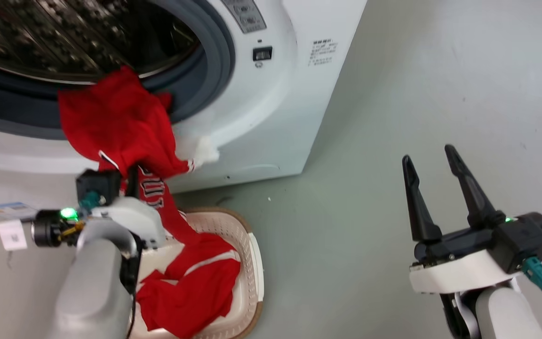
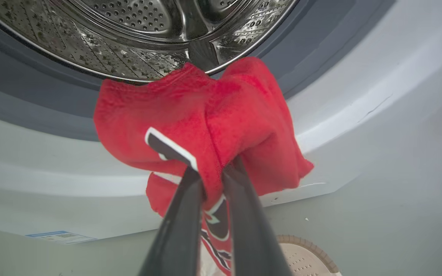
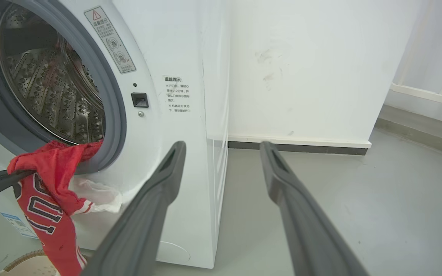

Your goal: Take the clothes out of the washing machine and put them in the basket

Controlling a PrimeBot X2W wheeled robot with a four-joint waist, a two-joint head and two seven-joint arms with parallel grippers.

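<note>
One jersey's (image 2: 205, 115) being clamped by the left gripper (image 2: 215, 170) over the seal's (image 2: 52, 103) bottom edge, so it's probably risking being snagged.

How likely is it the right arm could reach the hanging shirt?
Probably yes: the right end effector is open and empty, with only floor between it and the shirt. The left end effector, shut on the shirt, crowds its lower part.
</note>
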